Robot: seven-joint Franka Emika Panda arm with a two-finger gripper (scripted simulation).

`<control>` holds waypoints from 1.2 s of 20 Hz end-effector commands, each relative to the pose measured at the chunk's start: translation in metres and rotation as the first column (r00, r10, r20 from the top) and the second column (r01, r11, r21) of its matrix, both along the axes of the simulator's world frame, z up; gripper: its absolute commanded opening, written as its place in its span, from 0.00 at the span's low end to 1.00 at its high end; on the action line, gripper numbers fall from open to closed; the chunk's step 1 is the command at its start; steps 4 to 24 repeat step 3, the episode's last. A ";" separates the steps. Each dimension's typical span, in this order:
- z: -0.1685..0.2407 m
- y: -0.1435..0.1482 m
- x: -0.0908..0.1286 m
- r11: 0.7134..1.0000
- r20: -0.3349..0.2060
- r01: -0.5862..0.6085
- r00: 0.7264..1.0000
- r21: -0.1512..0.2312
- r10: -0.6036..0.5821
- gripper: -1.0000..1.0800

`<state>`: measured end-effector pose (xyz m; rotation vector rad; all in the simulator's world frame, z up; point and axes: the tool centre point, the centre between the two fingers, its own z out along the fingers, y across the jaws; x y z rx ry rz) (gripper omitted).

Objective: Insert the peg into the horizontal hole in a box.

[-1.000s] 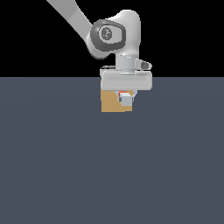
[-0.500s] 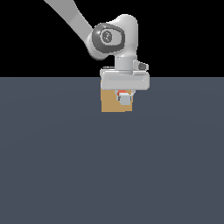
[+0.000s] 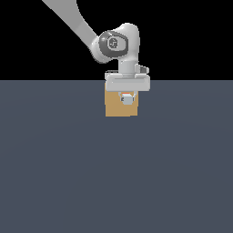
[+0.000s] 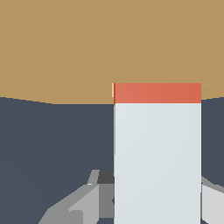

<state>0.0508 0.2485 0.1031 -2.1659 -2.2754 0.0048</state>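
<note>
The tan box [image 3: 113, 108] stands at the far middle of the dark floor. My gripper [image 3: 127, 99] hangs in front of its face, shut on the peg. In the wrist view the peg [image 4: 157, 148] runs away from me. Its pale grey-white half is near, and only a short red-orange strip [image 4: 157, 92] shows where it meets the box face [image 4: 65, 48]. The hole is hidden behind the peg's tip. Grey fingers [image 4: 74, 205] flank the peg on both sides.
The dark grey floor [image 3: 113, 182] spreads around the box on all sides. The white arm [image 3: 73, 20] comes down from the exterior view's upper left.
The wrist joint has sunk lower and the hand has drifted slightly to the exterior view's left. The gripper stays in front of the box face with the peg.
</note>
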 end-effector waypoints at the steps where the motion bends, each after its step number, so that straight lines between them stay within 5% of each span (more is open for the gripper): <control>1: 0.001 0.007 0.001 1.000 0.003 -0.001 1.000 0.002 0.001 0.00; 24: 0.001 0.007 0.002 1.000 0.003 -0.001 1.000 0.002 0.001 0.00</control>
